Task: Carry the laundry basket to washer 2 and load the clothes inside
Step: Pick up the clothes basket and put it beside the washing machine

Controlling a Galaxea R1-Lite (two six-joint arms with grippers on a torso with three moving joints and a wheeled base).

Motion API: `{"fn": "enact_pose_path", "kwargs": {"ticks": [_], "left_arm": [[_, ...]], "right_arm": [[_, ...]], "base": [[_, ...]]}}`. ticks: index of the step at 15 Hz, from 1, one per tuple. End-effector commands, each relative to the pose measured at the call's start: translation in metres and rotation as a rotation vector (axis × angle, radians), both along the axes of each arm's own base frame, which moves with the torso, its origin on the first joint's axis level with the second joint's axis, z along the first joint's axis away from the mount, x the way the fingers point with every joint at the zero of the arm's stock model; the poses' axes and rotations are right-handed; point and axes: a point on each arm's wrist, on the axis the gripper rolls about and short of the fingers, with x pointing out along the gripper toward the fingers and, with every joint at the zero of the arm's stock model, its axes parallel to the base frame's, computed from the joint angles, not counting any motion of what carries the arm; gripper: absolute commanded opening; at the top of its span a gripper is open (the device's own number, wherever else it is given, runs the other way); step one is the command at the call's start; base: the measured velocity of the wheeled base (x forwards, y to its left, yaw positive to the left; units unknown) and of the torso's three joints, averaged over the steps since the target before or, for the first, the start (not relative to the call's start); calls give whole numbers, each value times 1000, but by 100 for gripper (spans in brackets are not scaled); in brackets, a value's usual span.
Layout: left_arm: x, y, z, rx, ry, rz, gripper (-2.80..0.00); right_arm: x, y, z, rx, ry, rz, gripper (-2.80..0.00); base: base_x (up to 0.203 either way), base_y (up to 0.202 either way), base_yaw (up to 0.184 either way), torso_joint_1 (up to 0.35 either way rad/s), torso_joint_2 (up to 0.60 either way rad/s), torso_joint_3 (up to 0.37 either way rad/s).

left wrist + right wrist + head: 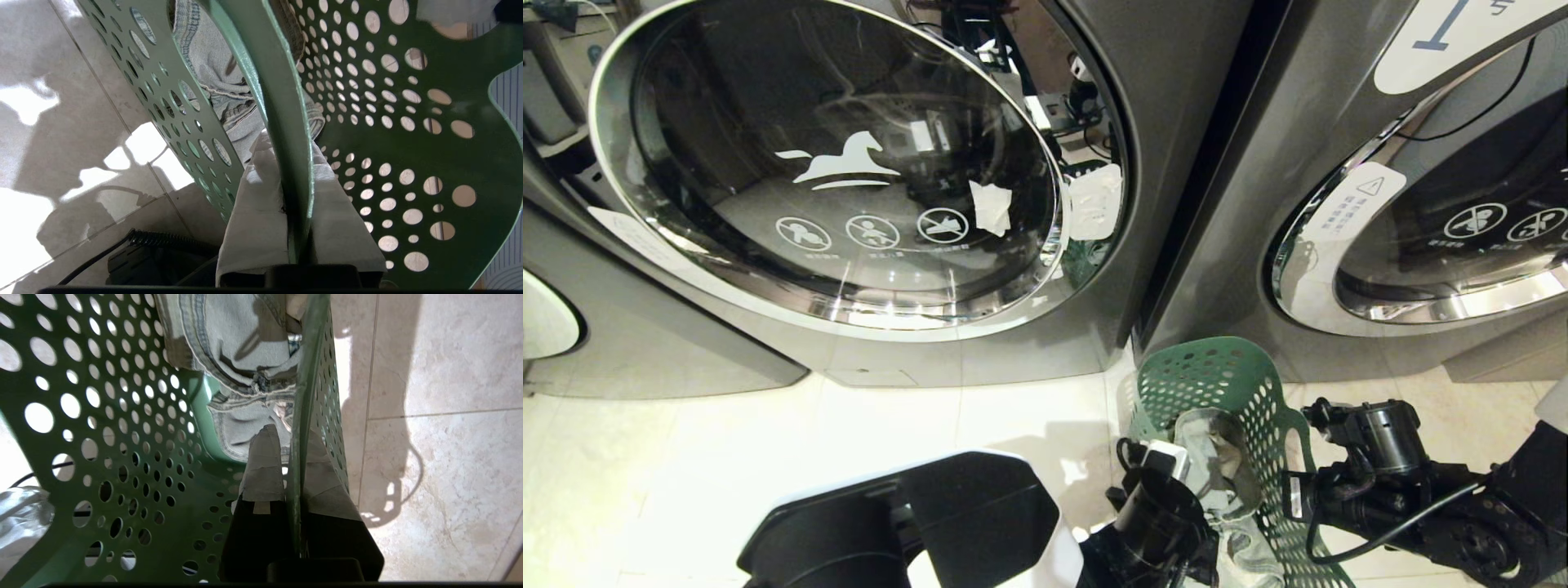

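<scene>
Left gripper (296, 196) was clamped on one rim of the green laundry basket (1217, 384); right gripper (296, 473) was clamped on the opposite rim; the basket hung low over the tiled floor (768, 457), between the two washers, with denim clothes (1217, 457) inside; uneven lift could tilt it and spill them, or a thin rim could slip; only the wrist views showed the grips up close; only the head view showed the closed washer door (833, 163)

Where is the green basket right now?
In the head view the basket sits low and right of centre, over the floor before the gap between the two washers, with the left pincer and right pincer clamped on its walls.
</scene>
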Motion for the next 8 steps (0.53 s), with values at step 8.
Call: {"fn": "enact_pose_path", "kwargs": {"ticks": [8], "left_arm": [[-2,-4,-7,30,-36,10,-280]], "right_arm": [[-4,-1,-12,-18,48,-22,-280]], "base": [[0,0,0,0,0,-5]]}}
